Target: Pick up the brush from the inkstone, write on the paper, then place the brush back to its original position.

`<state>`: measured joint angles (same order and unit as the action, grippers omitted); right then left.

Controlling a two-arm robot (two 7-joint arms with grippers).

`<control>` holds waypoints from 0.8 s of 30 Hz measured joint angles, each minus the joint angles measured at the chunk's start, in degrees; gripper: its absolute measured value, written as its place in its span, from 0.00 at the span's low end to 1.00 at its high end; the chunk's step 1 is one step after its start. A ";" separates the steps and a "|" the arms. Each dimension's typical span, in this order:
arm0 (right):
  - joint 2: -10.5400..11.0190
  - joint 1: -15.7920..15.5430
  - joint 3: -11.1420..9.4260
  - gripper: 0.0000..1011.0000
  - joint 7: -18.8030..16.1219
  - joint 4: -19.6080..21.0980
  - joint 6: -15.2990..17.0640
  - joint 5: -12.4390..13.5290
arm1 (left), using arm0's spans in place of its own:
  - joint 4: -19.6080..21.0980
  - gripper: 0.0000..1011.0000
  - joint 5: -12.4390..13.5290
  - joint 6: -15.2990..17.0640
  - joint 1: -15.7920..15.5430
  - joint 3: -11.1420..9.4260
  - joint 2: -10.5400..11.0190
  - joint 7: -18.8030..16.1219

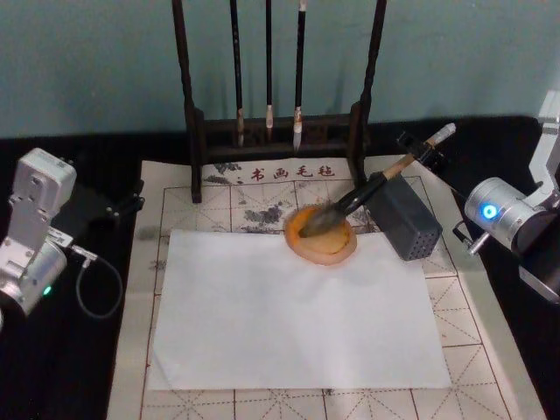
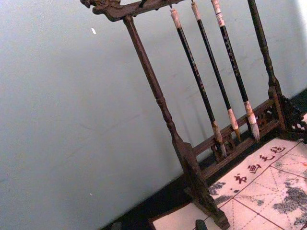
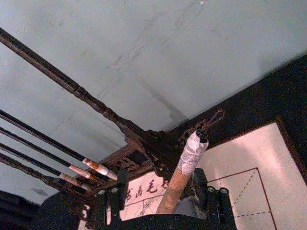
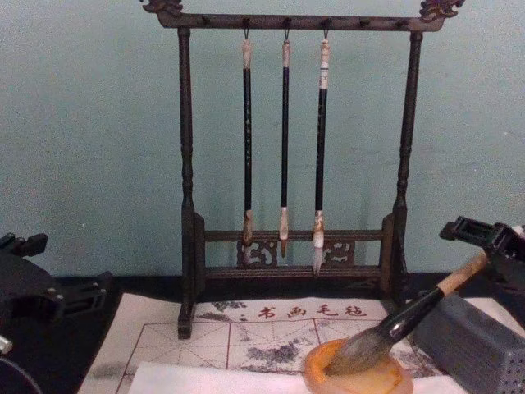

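The brush lies tilted, its bushy head resting in the orange inkstone and its tan handle leaning over the grey perforated box. My right gripper is open and straddles the upper handle just below the white end cap; one finger stands clear of the wood. From the chest, the brush head sits in the inkstone. The white paper lies in front of the inkstone. My left gripper is parked at the far left, off the mat.
A dark wooden rack with three thin hanging brushes stands behind the inkstone. A gridded felt mat lies under the paper on a black tabletop. A teal wall closes the back.
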<state>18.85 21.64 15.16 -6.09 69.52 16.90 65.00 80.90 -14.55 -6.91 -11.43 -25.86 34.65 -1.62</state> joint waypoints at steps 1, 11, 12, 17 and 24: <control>-0.01 -0.01 -0.01 0.86 0.01 0.01 0.00 0.00 | 0.00 0.99 0.00 0.00 0.00 0.00 0.00 0.00; -0.04 -0.06 -0.07 0.57 0.06 0.07 0.04 -0.02 | 0.00 0.99 0.00 0.00 0.00 0.00 0.00 0.00; -0.04 -0.07 -0.07 0.55 0.07 0.08 0.04 -0.02 | 0.00 0.99 0.00 0.00 0.00 0.00 0.00 0.00; -0.04 -0.09 -0.10 0.40 0.07 0.10 0.06 -0.02 | 0.00 0.99 0.00 0.00 0.00 0.00 0.00 0.00; -0.04 -0.10 -0.11 0.21 0.06 0.11 0.08 -0.03 | 0.00 0.99 0.00 0.00 0.00 0.00 0.00 0.00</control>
<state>18.81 21.54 15.04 -6.03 69.63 16.97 64.97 80.90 -14.55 -6.91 -11.43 -25.86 34.65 -1.62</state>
